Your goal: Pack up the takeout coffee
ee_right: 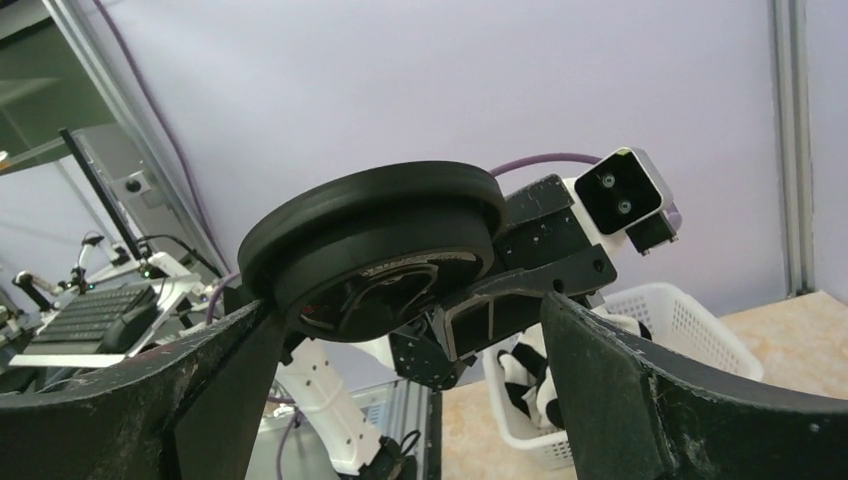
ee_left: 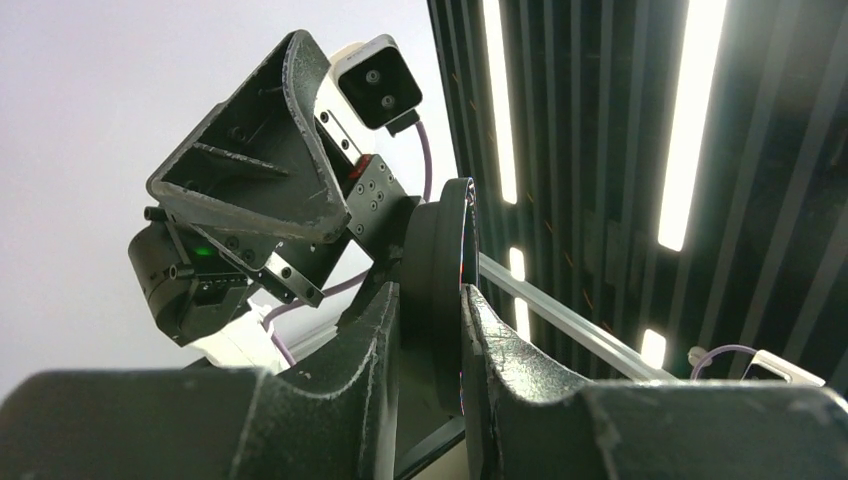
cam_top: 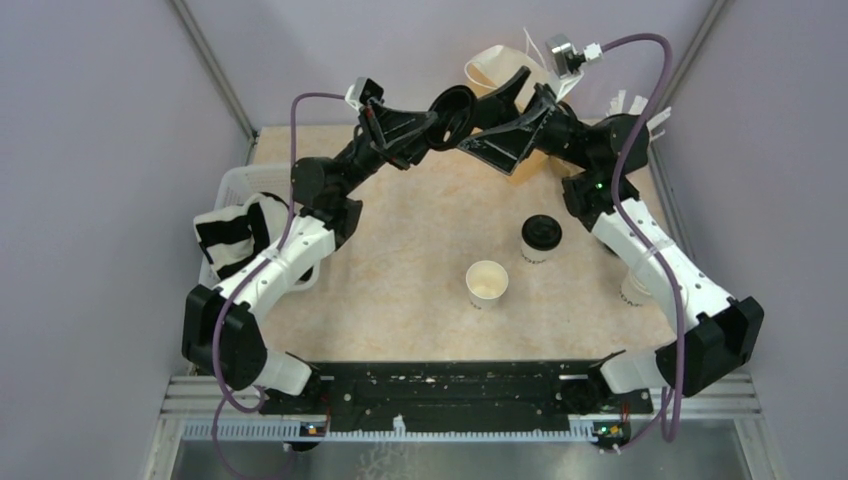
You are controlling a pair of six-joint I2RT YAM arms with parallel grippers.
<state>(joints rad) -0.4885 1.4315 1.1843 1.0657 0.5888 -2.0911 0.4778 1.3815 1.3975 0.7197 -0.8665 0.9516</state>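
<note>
**Top external**
- Left gripper point(cam_top: 446, 120): raised above the far half of the table point(cam_top: 400, 300) and clamped on a black lid point(cam_top: 452, 106) held on edge.
- Right gripper point(cam_top: 488, 116): raised opposite, jaws spread wide, with the lid at their opening. Contact cannot be told.
- Brown paper bag point(cam_top: 495, 72): standing at the far edge, behind the right gripper.
- Takeout coffee point(cam_top: 541, 238): one capped cup, upright on the table right of centre. It is outside the bag and well apart from both grippers.
- Lidless cup point(cam_top: 487, 282): upright, just beside the capped one on its near-left.
- Further cup point(cam_top: 634, 290): mostly hidden by the right arm, so its top cannot be told.
- White basket point(cam_top: 232, 182): at the left edge, with striped cloth in it.

**Left wrist**
- Lid point(ee_left: 445, 215): seen edge-on and pinched across its thickness by the left gripper point(ee_left: 430, 297).
- Right gripper point(ee_left: 250, 170): just beyond the lid, with one finger's inner face shown.

**Right wrist**
- Right gripper point(ee_right: 410, 305): fingers point(ee_right: 620, 390) set wide apart.
- Lid point(ee_right: 370, 230): lies in the gap, nearer one finger than the other. No firm contact is shown.
- Left gripper point(ee_right: 500, 290): seen behind the lid, gripping it.

**Step in hand**
- This is judged to be a hand-over of the lid, which is meant for the lidless cup.
- The open right jaws should be backed away from the lid.
- The rim should be held gently, since thin plastic is likely to flex.
- The left grip should be kept on the lid while the right gripper withdraws.
</note>
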